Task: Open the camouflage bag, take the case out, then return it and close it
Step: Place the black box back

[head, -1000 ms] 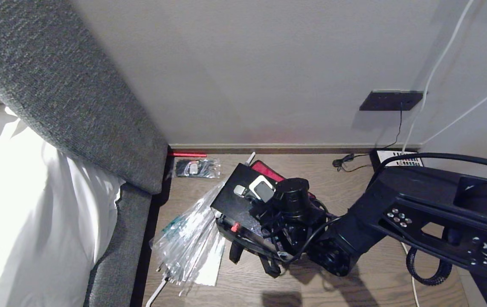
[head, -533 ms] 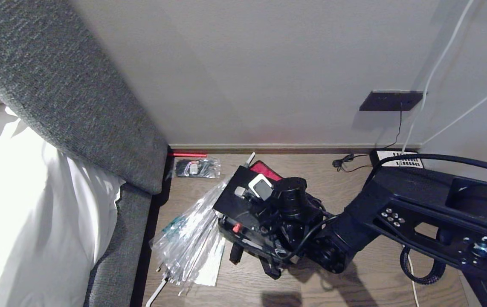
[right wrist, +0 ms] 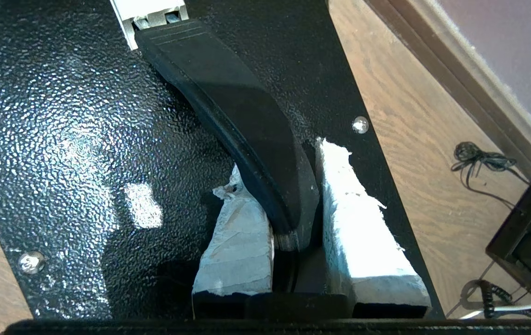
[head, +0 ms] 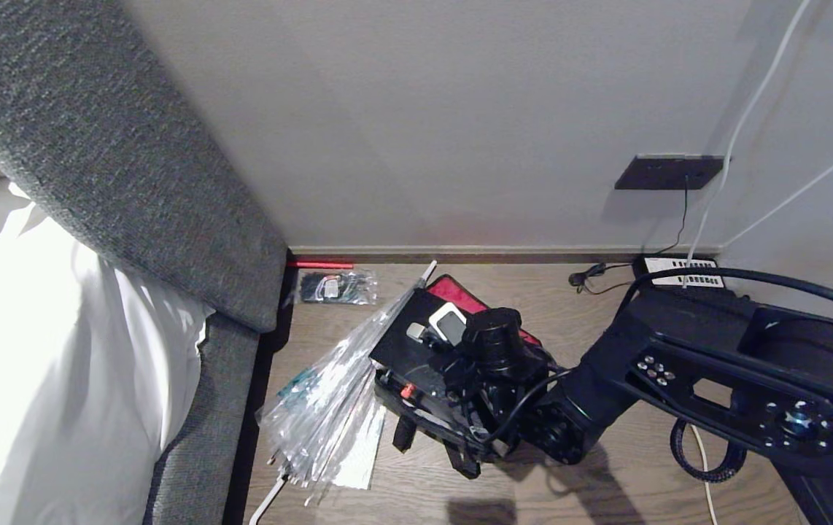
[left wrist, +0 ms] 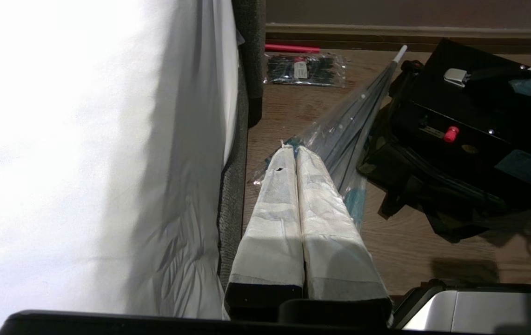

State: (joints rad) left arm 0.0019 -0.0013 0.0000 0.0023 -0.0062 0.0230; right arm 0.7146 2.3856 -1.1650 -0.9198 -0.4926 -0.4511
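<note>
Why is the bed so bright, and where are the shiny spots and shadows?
Head view: light washes the white bedding out; the right arm shadows the floor. Right wrist view: glare speckles the black case. Left wrist view: bedding overexposed too.

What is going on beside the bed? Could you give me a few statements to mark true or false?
1. The right hand is clamped on the handle of the case. True.
2. The left hand is wide open. False: its fingers are pressed together and hold nothing.
3. An umbrella in clear plastic lies beside the case. True.
4. The case is white. False: it is black, with a pebbled surface.
</note>
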